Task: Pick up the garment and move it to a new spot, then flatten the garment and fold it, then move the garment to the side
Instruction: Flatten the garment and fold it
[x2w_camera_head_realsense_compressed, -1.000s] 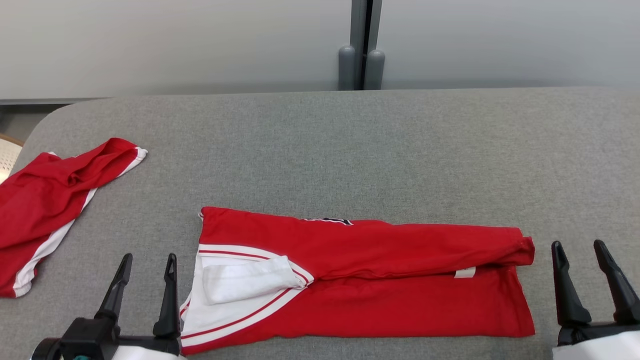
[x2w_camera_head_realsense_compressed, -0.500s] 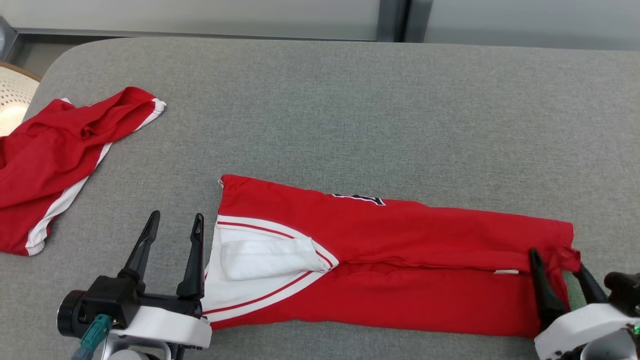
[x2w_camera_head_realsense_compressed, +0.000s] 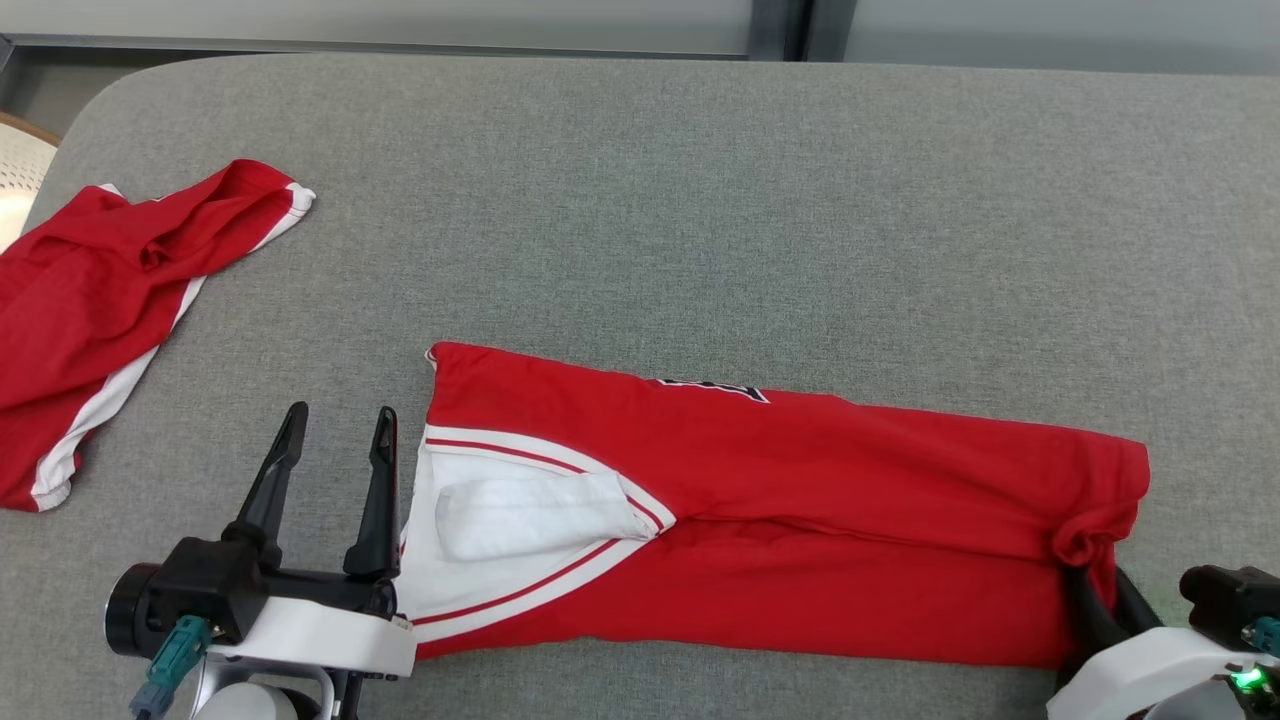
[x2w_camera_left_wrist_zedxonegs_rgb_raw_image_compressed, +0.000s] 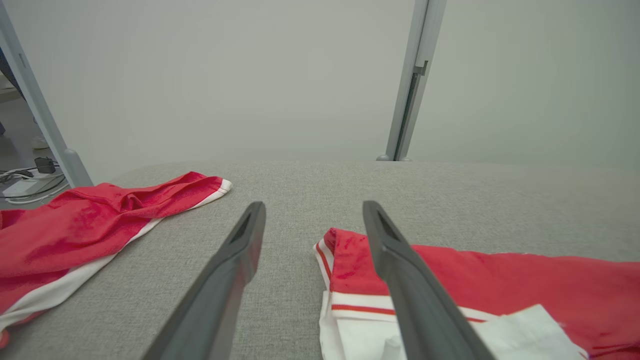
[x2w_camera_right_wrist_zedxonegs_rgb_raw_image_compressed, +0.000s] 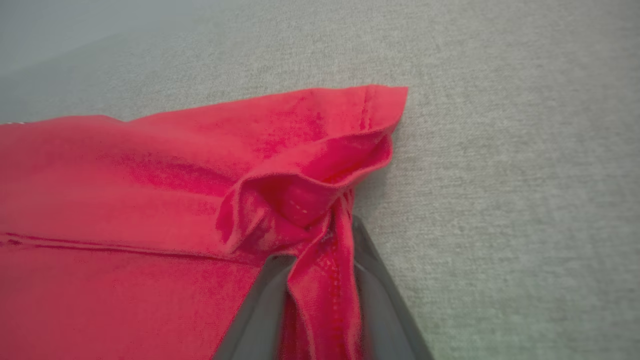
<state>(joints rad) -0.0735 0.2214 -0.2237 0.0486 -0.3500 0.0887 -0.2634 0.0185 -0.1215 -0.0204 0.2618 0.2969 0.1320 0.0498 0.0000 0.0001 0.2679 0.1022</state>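
Note:
The garment (x2w_camera_head_realsense_compressed: 780, 500) is red with a white V-collar and lies folded into a long strip across the grey table (x2w_camera_head_realsense_compressed: 700, 200). My left gripper (x2w_camera_head_realsense_compressed: 341, 412) stands open at its collar end, the right finger just over the white trim and nothing between the fingers (x2w_camera_left_wrist_zedxonegs_rgb_raw_image_compressed: 314, 205). At the strip's right end my right gripper (x2w_camera_head_realsense_compressed: 1098, 590) is shut on the garment. In the right wrist view the hem corner (x2w_camera_right_wrist_zedxonegs_rgb_raw_image_compressed: 320, 200) is bunched up and pinched between the two dark fingers (x2w_camera_right_wrist_zedxonegs_rgb_raw_image_compressed: 317, 250), with their tips partly hidden by the cloth.
A second red garment (x2w_camera_head_realsense_compressed: 90, 300) with white stripes (x2w_camera_left_wrist_zedxonegs_rgb_raw_image_compressed: 90, 225) lies crumpled at the table's left end, and it also lies left of my fingers. Pale wall panels and a grey post (x2w_camera_head_realsense_compressed: 778, 25) stand behind the table. A white round object (x2w_camera_head_realsense_compressed: 15, 170) sits beyond the left edge.
The head camera has tilted down. My right gripper moved in from beside the strip's right end and closed on the hem, bunching it. The left gripper stayed open.

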